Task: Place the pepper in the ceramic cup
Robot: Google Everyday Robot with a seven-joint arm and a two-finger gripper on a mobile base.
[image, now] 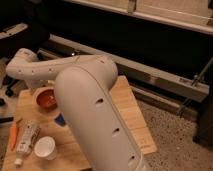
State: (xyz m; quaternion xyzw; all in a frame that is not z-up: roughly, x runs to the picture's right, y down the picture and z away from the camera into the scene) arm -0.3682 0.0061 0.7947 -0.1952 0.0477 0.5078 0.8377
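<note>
Gripper: hidden behind my white arm [95,115], so I cannot tell its grip | pepper [13,136]: lying loose at wooden table [135,125] left edge, awaiting pickup | ceramic cup [45,148]: upright nearby, mouth open to receive it.

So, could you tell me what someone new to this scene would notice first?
The big white robot arm fills the middle, rising from the bottom edge and bending left over the wooden table; its gripper is out of sight beyond that bend. At the table's left lie an orange-red bowl, a white cup, a white tube and, at the far left edge, the pepper.
</note>
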